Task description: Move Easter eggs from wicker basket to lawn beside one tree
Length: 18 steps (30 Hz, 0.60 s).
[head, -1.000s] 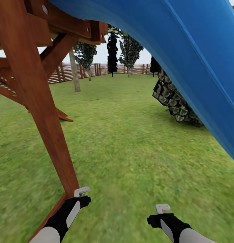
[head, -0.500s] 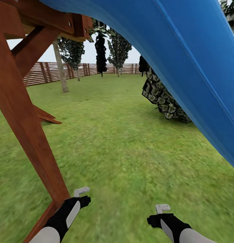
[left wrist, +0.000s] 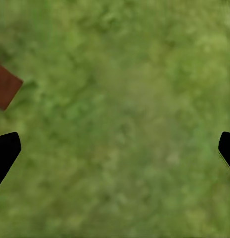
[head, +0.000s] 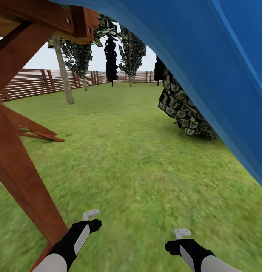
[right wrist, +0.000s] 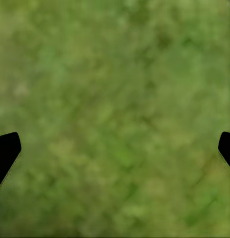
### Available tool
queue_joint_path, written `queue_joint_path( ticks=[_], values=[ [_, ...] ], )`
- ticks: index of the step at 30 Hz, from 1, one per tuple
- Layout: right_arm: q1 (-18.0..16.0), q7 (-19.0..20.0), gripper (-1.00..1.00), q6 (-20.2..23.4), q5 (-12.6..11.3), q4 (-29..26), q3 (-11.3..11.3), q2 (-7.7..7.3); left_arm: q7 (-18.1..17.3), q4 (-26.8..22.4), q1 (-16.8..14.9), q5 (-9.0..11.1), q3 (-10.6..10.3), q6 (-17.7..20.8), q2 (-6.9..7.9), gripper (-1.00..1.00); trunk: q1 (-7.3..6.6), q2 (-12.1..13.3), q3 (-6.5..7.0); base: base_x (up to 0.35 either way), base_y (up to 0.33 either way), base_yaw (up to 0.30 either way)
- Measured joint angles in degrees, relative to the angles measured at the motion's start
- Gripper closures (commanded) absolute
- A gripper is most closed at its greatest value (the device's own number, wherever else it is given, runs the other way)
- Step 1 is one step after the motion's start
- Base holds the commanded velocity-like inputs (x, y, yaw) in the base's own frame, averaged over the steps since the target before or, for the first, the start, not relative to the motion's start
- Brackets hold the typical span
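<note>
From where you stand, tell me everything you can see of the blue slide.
The blue slide is a broad, smooth, plastic-looking chute of saturated blue that sweeps across the head view from the upper left down to the right edge, passing overhead and close by. A raised side lip runs along it as a lighter line. At its upper end it meets the reddish-brown wooden frame, whose bolted beam sits right beside it. Its foot is out of frame. A leafy bush stands behind its lower edge on the lawn.

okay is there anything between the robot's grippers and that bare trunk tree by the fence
Nothing visible blocks the way. Open lawn runs from the left gripper and right gripper to the tree. The wooden post stands close on the left, the blue slide overhangs on the right, beside a bush.
</note>
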Motion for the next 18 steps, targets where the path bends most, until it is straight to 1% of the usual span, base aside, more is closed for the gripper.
queue_joint_path(
  ticks=[3, 9, 18],
  values=[
    [0.0, 0.0, -1.0, 0.0, 0.0, 0.0, 0.0, 0.0, 0.0, -0.1, 0.0, 0.0, 0.0, 0.0, 0.03, -1.0, 0.01, 0.0, 0.0, 0.193, 0.0, 0.0],
    [0.0, 0.0, -1.0, 0.0, 0.0, 0.0, 0.0, 0.0, 0.0, -0.3, 0.0, 0.0, 0.0, 0.0, 0.01, -1.0, 0.03, 0.0, 0.0, 0.029, 0.0, 0.0],
    [0.0, 0.0, -1.0, 0.0, 0.0, 0.0, 0.0, 0.0, 0.0, -0.2, 0.0, 0.1, 0.0, 0.0, -0.03, -1.0, 2.0, -3.6, -1.61, 0.001, 0.0, 0.0]
  ],
)
